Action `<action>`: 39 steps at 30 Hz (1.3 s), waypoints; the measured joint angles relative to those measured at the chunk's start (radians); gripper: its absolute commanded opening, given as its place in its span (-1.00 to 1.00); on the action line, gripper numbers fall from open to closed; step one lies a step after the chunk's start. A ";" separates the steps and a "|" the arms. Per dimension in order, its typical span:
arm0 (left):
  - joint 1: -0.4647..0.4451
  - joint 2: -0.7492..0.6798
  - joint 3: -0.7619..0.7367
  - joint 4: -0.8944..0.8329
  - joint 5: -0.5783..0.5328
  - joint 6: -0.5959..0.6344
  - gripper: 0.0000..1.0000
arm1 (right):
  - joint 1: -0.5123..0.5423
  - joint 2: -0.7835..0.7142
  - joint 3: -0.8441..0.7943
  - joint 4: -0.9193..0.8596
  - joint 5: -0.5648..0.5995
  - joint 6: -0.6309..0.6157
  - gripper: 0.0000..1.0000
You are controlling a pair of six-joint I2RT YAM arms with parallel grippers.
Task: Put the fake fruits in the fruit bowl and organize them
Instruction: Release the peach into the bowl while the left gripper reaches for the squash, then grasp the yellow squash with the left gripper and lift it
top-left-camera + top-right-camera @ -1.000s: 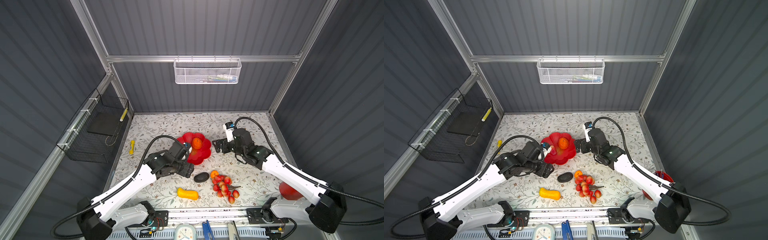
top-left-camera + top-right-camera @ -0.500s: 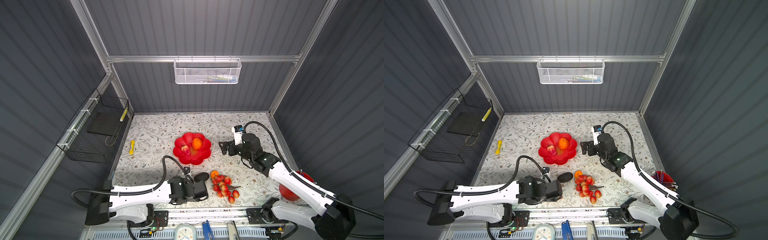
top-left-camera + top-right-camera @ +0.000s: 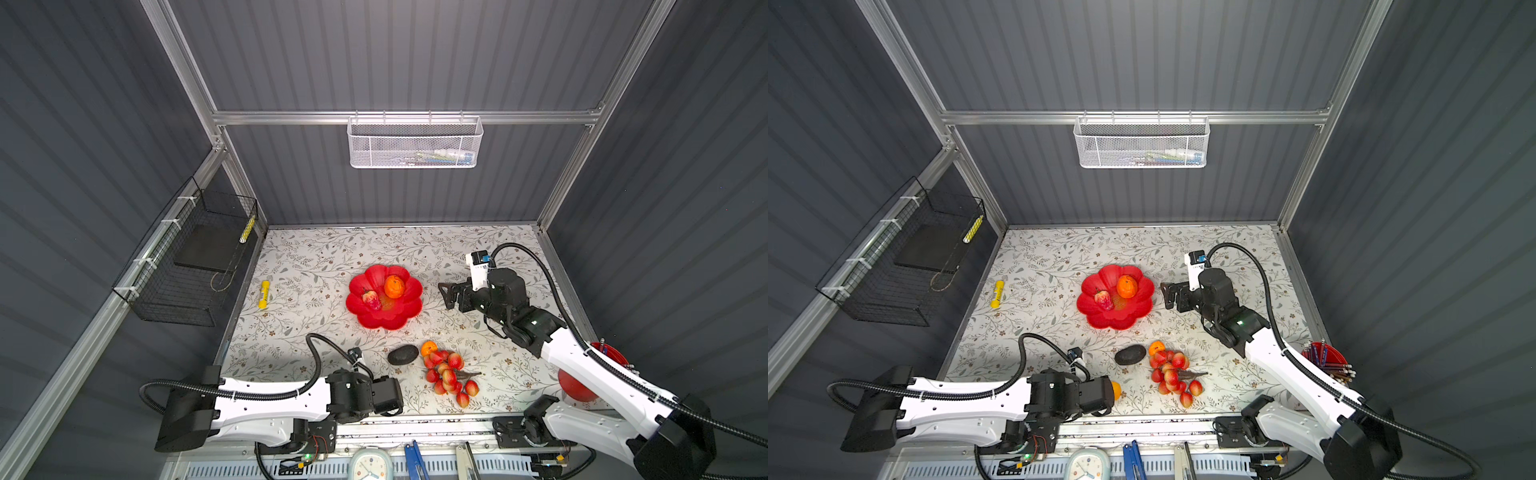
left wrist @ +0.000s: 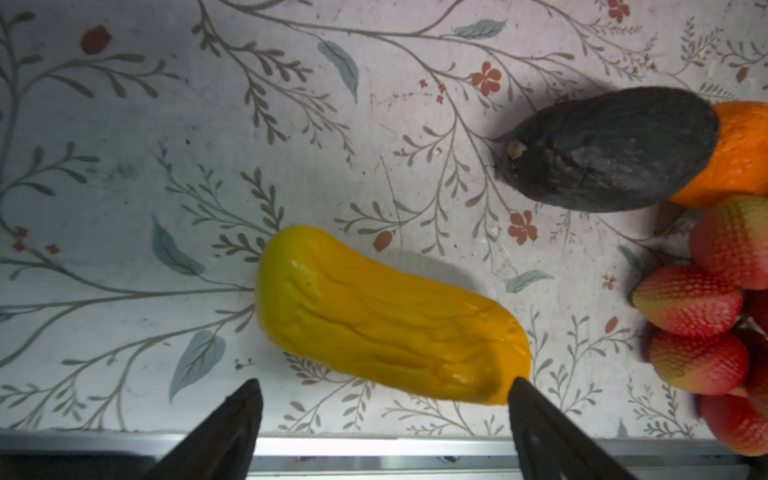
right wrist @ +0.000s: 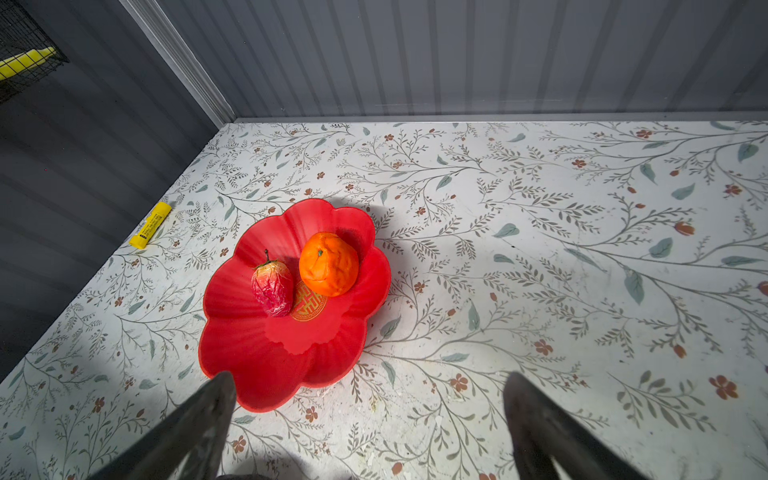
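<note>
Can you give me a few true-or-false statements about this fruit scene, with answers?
1. The red flower-shaped bowl holds an orange and a strawberry-like fruit. True.
2. The avocado lies in the bowl. False: the avocado lies on the table, beside a second orange.
3. The left tool is clamped on the yellow squash-like piece. False: the left tool is open, and the piece lies on the table.
4. The right tool is open and empty. True.
</note>
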 measured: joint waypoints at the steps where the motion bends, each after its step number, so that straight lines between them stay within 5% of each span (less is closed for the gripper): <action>1: 0.000 0.000 -0.010 0.024 0.000 -0.003 0.84 | 0.000 0.000 0.000 0.001 -0.001 0.000 0.98; 17: 0.108 0.026 -0.090 0.209 -0.011 -0.006 0.78 | -0.005 0.000 -0.012 0.006 -0.007 -0.005 0.98; 31: 0.172 0.080 -0.070 0.252 0.002 0.119 -0.32 | -0.006 0.001 -0.019 0.011 -0.026 -0.007 0.98; 39: 0.206 -0.130 0.146 0.020 -0.117 0.303 -0.43 | -0.015 0.002 -0.019 0.014 -0.034 -0.001 0.98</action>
